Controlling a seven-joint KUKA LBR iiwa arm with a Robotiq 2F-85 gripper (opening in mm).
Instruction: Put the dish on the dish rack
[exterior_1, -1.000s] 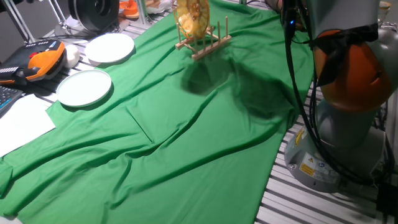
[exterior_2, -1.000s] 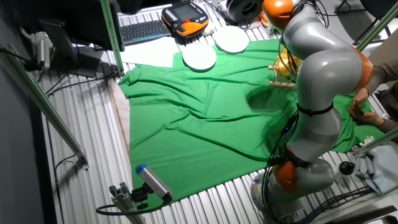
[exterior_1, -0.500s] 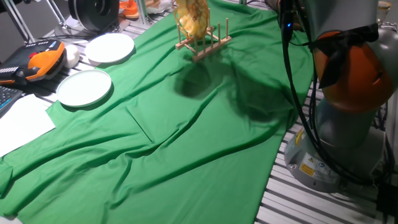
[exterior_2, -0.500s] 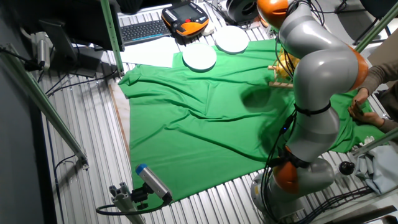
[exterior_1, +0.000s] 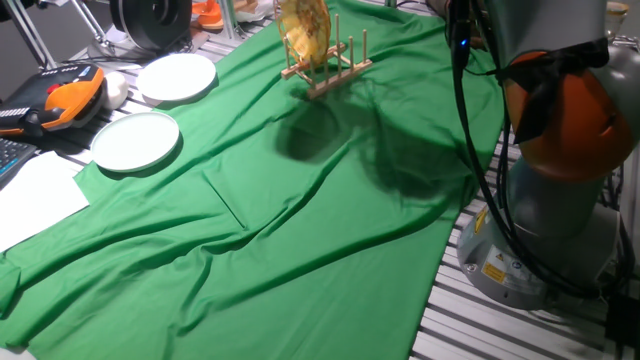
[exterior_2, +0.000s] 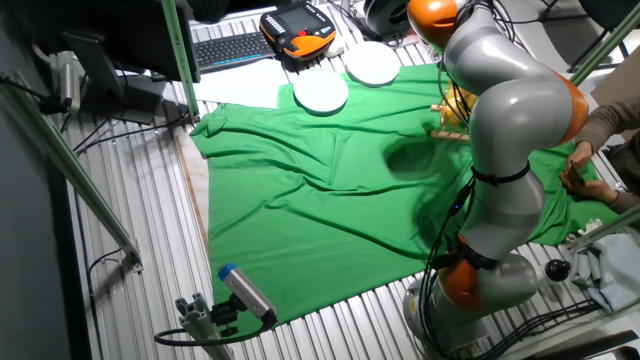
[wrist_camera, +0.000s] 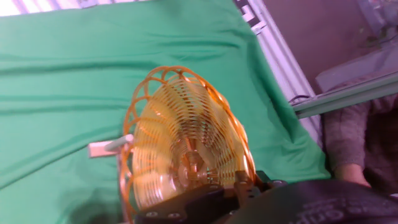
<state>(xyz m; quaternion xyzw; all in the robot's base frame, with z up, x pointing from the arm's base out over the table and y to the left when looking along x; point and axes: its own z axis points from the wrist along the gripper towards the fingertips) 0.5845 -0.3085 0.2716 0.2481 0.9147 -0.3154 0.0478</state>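
The dish (exterior_1: 304, 28) is a golden-tan wicker bowl. It stands on edge, tilted, over the left end of the wooden dish rack (exterior_1: 330, 70) at the far end of the green cloth. In the hand view the dish (wrist_camera: 186, 140) fills the middle, and a pale piece of the rack (wrist_camera: 107, 148) shows at its left rim. My gripper (wrist_camera: 200, 198) is at the bottom edge, its dark jaws closed on the dish's rim. In the other fixed view my arm (exterior_2: 510, 110) hides most of the dish (exterior_2: 458, 98) and the rack (exterior_2: 449, 131).
Two white plates (exterior_1: 176, 76) (exterior_1: 135, 141) lie at the cloth's left edge, next to an orange teach pendant (exterior_1: 66, 96). My arm's base (exterior_1: 560, 200) stands right of the cloth. A person's arm (exterior_2: 598, 118) reaches in near the rack.
The dish has shifted slightly left over the rack with my gripper. The arm's shadow on the cloth has slid left.
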